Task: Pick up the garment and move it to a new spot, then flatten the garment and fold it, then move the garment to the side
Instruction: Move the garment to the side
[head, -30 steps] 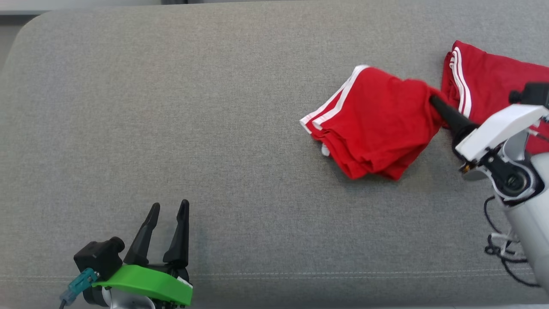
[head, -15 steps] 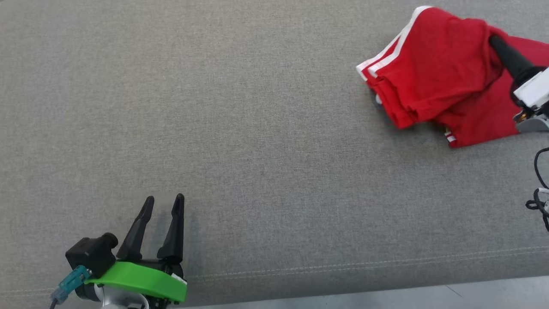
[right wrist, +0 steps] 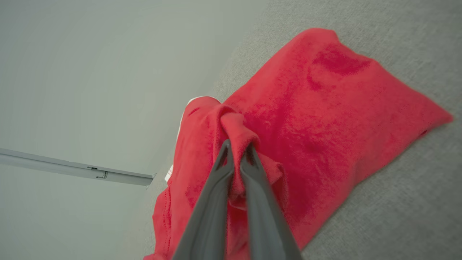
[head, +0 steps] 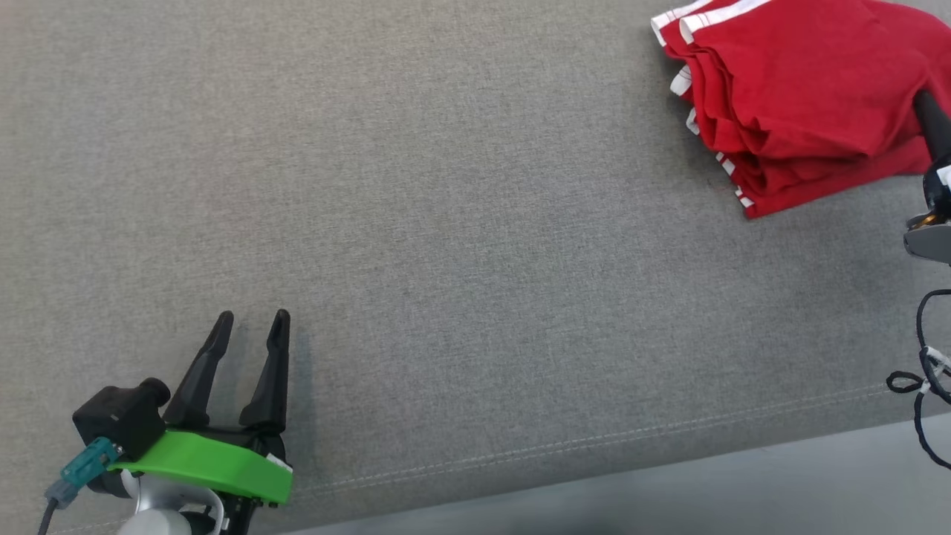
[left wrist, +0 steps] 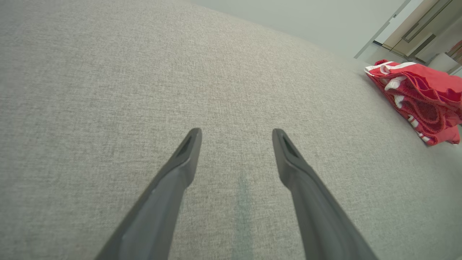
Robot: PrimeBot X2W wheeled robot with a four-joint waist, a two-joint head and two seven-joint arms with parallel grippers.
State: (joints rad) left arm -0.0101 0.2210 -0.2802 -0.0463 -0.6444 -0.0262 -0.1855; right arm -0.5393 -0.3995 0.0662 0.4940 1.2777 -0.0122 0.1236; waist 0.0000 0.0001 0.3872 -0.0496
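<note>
The red garment (head: 802, 96) lies bunched in layers at the far right of the grey upholstered surface (head: 461, 223), white trim toward the middle. The right gripper (right wrist: 236, 148) has its jaws closed on a raised fold of the cloth. One second ago the held garment was to the left of a separate folded red garment. The two are now gathered into one stack, so the relocation step appears to be under way. The head camera has also shifted. The left gripper (head: 252, 318) remains open, well apart from the garment.

Hidden: the garment's far edge is cropped, and the number of layers pinched cannot be determined.
</note>
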